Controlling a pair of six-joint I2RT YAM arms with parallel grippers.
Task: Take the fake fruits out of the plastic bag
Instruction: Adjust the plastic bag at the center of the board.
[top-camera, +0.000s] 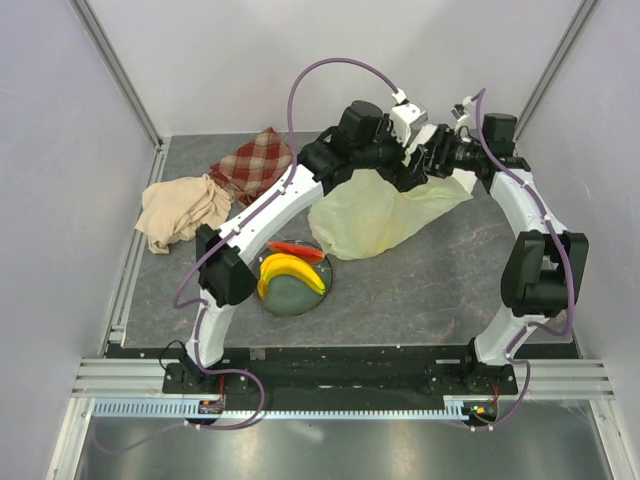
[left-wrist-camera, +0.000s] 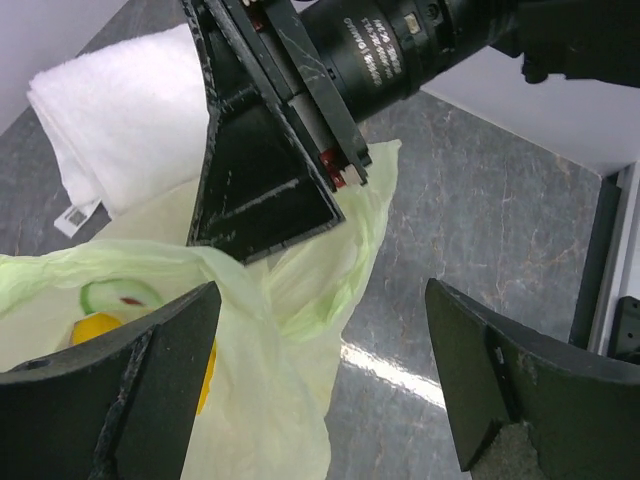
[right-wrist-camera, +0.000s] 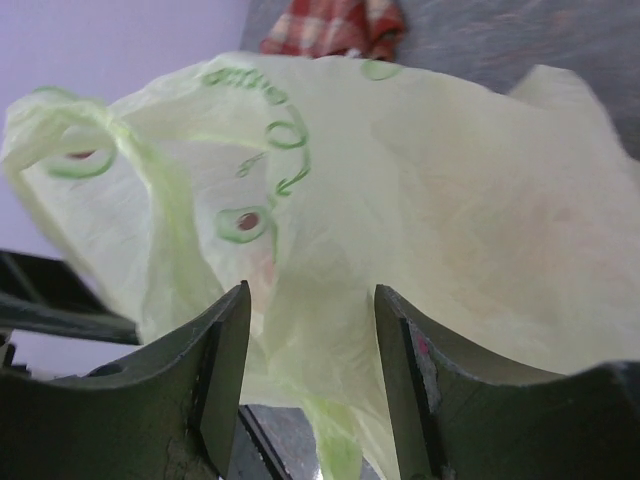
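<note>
The pale yellow-green plastic bag (top-camera: 370, 215) lies bunched on the table's middle, its right corner raised toward both grippers. On the dark plate (top-camera: 290, 300) in front of it lie the yellow banana bunch (top-camera: 290, 272) and the red watermelon slice (top-camera: 298, 248). My left gripper (left-wrist-camera: 322, 290) is wide open just above the bag (left-wrist-camera: 290, 400), empty. A yellow fruit (left-wrist-camera: 95, 328) shows through the film. My right gripper (right-wrist-camera: 312, 290) has its jaws apart around a fold of the bag (right-wrist-camera: 420, 200). It also shows in the left wrist view (left-wrist-camera: 265, 190).
A white folded towel (left-wrist-camera: 120, 120) lies behind the bag. A red checked cloth (top-camera: 255, 160) and a beige cloth (top-camera: 180, 210) lie at the back left. Grey walls close in the table on three sides. Both arms crowd the back right.
</note>
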